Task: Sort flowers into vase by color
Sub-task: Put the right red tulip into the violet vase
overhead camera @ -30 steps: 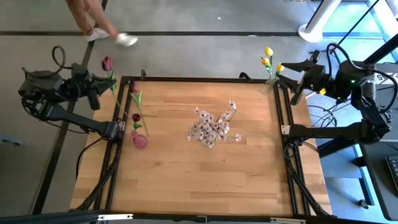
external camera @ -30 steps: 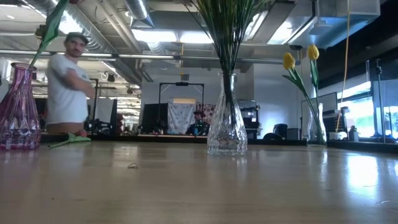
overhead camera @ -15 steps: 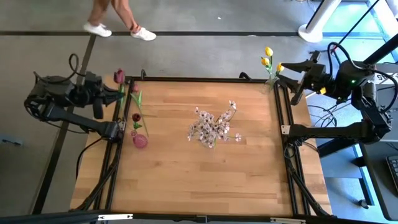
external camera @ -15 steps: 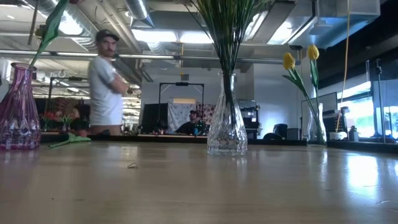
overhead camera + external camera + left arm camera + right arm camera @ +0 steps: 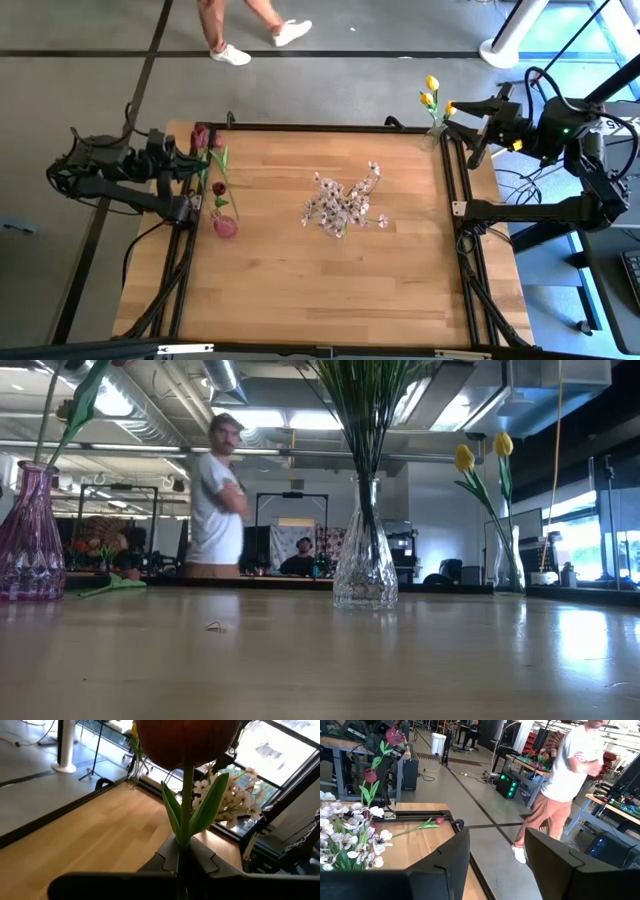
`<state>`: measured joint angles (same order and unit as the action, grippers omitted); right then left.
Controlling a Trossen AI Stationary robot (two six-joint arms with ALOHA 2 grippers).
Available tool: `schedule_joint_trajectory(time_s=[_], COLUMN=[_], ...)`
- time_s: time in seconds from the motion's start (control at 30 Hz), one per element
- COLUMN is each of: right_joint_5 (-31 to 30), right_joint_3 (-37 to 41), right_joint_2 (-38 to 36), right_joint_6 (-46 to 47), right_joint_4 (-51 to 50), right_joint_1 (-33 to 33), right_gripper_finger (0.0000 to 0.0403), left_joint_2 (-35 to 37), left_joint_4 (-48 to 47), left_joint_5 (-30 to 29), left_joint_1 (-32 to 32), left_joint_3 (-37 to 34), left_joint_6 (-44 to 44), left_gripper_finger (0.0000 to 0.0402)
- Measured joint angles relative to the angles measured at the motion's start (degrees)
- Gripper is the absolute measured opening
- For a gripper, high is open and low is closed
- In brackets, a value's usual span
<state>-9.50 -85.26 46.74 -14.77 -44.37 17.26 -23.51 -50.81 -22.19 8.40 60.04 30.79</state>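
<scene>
1. Tulip [image 5: 187,742] of dark red is clenched at its stem in my left gripper [image 5: 185,160], over the table's left edge.
2. Its stem runs straight out from my fingers, bloom above them, toward the pink vase [image 5: 224,226].
3. My right gripper [image 5: 470,125] waits, fingers spread, beside the yellow tulips [image 5: 431,95].
4. Pale blossoms [image 5: 342,205] stand mid-table [image 5: 320,290]; a person [image 5: 218,500] walks behind.

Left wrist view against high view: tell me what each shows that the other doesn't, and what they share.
Only the left wrist view shows up close the left gripper shut on the dark red tulip's stem. Only the high view shows the pink vase, the right gripper waiting at the far right corner, and a person's legs. Both show the held tulip, the yellow tulips, the wooden table and the pale blossoms.
</scene>
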Motion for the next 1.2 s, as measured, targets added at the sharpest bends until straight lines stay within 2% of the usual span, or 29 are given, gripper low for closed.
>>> schedule_joint_trajectory(time_s=[0.3, 0.6, 0.87, 1.2], right_joint_5=[-0.5, -0.5, -0.4, 0.0], right_joint_3=[0.0, 0.0, -0.1, -0.1], right_joint_2=[0.0, 0.0, 1.1, 1.6], right_joint_6=[1.0, 1.5, 1.7, 1.5], right_joint_4=[1.0, 1.0, 0.9, 0.9], right_joint_1=[0.0, 0.0, 0.0, 0.0], right_gripper_finger=[0.0188, 0.0188, 0.0188, 0.0188], left_joint_2=[0.0, 0.0, 0.0, 0.0], left_joint_4=[1.1, -4.2, -4.2, 0.5], left_joint_5=[0.1, 0.3, -1.5, -1.5], left_joint_1=[0.0, 0.0, 0.0, 0.0], left_joint_3=[2.6, 3.5, 3.2, -3.8], left_joint_6=[-4.3, -3.5, -3.5, -2.4], left_gripper_finger=[0.0004, 0.0004, 0.0004, 0.0004])
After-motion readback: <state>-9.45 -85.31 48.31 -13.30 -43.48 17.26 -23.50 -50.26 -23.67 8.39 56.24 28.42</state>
